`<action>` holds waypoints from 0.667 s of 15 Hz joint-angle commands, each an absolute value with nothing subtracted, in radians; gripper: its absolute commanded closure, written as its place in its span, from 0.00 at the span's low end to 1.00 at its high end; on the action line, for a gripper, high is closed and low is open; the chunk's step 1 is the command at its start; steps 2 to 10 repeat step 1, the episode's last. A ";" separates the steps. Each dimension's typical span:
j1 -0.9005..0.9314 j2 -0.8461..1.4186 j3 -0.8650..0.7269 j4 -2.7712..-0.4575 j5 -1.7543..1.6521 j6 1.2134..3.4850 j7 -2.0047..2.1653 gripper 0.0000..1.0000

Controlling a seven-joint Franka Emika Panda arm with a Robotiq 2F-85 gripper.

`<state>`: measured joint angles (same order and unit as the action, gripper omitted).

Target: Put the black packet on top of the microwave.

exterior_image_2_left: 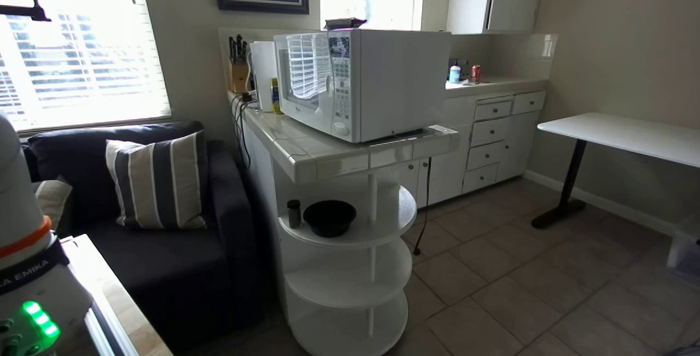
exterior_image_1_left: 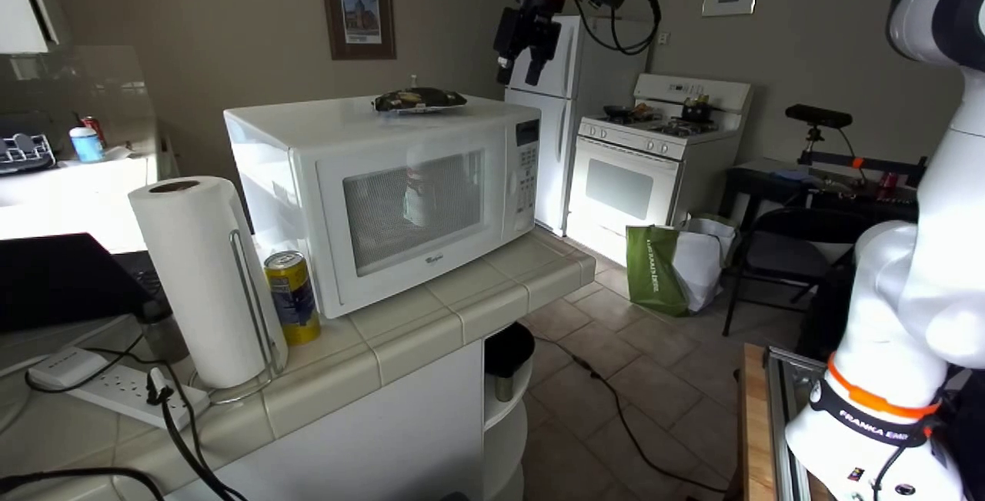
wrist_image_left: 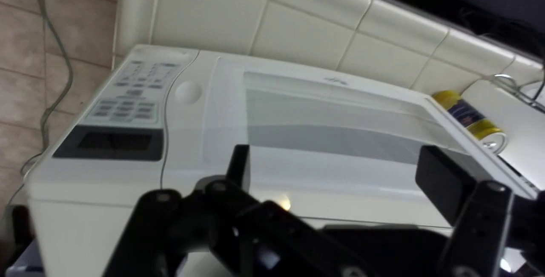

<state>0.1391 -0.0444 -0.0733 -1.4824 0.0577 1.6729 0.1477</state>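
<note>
The black packet (exterior_image_1_left: 419, 99), with light markings, lies flat on top of the microwave (exterior_image_1_left: 400, 208). In an exterior view it also shows as a dark shape (exterior_image_2_left: 344, 23) on the top of the white microwave (exterior_image_2_left: 402, 82). My gripper (exterior_image_1_left: 519, 74) hangs in the air above and to the right of the packet, apart from it. In the wrist view the fingers (wrist_image_left: 334, 158) are wide apart with nothing between them, over the front of the microwave (wrist_image_left: 204, 98). The packet shows partly in the wrist view.
A yellow can (exterior_image_1_left: 292, 297) and a paper towel roll (exterior_image_1_left: 204, 285) stand on the tiled counter (exterior_image_1_left: 431, 308) beside the microwave. A power strip (exterior_image_1_left: 115, 389) with cables lies at the near left. The fridge (exterior_image_1_left: 550, 108) and stove (exterior_image_1_left: 627, 170) stand behind.
</note>
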 commanded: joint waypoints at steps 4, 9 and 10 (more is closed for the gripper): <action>0.099 -0.055 -0.032 -1.495 0.067 1.668 0.153 0.00; 0.099 -0.055 -0.032 -1.495 0.067 1.668 0.153 0.00; 0.099 -0.055 -0.032 -1.495 0.067 1.668 0.153 0.00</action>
